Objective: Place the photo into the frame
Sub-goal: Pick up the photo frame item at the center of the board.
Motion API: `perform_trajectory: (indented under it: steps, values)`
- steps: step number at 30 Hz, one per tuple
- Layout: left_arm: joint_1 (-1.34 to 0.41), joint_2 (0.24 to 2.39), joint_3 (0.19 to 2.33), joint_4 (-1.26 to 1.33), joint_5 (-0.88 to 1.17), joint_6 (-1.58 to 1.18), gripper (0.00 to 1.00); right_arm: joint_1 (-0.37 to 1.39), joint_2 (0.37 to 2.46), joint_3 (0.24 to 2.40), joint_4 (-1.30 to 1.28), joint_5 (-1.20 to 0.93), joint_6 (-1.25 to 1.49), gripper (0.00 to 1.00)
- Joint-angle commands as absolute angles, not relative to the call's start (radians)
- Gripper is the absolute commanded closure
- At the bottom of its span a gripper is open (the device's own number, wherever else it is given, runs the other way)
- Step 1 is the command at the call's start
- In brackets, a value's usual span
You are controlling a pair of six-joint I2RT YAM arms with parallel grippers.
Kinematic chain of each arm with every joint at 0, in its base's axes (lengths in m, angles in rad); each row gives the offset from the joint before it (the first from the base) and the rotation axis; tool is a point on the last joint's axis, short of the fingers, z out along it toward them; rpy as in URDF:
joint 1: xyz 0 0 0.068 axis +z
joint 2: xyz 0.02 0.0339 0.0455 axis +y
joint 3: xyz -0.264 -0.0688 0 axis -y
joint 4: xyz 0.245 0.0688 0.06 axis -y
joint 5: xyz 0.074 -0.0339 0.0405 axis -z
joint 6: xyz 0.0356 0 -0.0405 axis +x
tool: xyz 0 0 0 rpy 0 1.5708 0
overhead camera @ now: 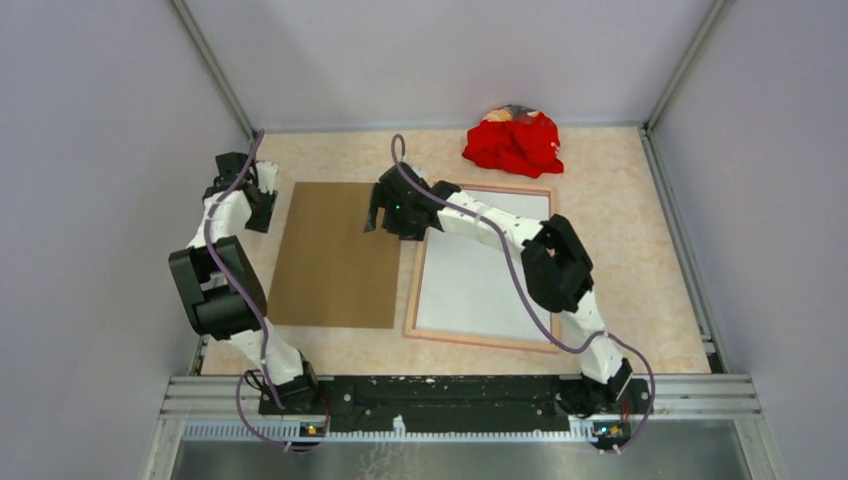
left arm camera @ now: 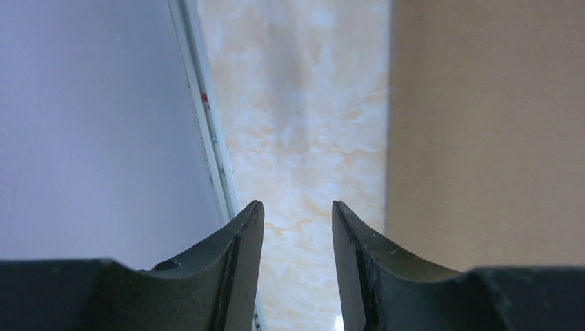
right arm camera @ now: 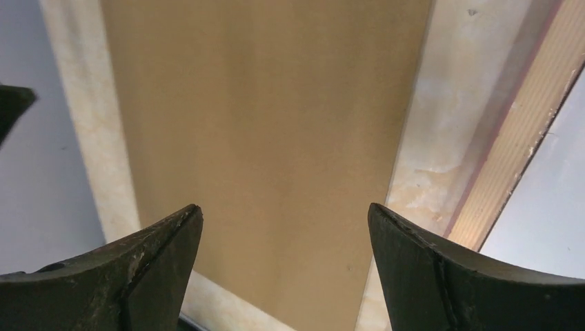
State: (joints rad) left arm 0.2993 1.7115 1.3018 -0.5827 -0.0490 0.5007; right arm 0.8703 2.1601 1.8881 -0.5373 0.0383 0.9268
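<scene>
Where the marbled table (overhead camera: 630,230) is seen from above, the frame (overhead camera: 480,341) is laid flat right of centre with its light tan wood back turned up. A thin pink line is shown along its outer edge in the right wrist view. Its opening is filled by a flat pale grey-white sheet (overhead camera: 465,290). Whether this sheet is the photo turned face down cannot be told.

A plain brown backing board (overhead camera: 335,260) is laid flat just beside the frame's left rail. The two are parted by a narrow strip of bare table and are not touching. A red cloth heap (overhead camera: 513,145) is bunched at the far edge of the table, just beyond the frame's far rail.

The right gripper (overhead camera: 385,215) is held over the board's far right part, close to the gap between board and frame. Its jaws are spread wide, and nothing is gripped between them. The board, bare table and part of the frame are seen below.

The left gripper (overhead camera: 262,205) is held beside the board's far left corner, over the bare strip of table between the board and the side wall. Its jaws are parted only narrowly, and nothing is held between them.
</scene>
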Motion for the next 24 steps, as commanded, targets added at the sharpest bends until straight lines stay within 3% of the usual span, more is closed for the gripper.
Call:
perform_trajectory:
  steps: [1, 19, 24]
  values:
    - [0.312, 1.750, 1.237, -0.466, -0.159, 0.535, 0.53, 0.860, 2.249, 1.967, -0.603, 0.054, 0.919, 0.11]
    - [0.316, 1.903, 1.201, -0.484, -0.005, 0.464, 0.56, 0.861, 2.377, 1.980, -0.597, 0.055, 0.933, 0.12]
    - [0.317, 1.945, 1.204, -0.505, 0.074, 0.460, 0.61, 0.868, 2.405, 1.982, -0.570, 0.022, 0.954, 0.12]
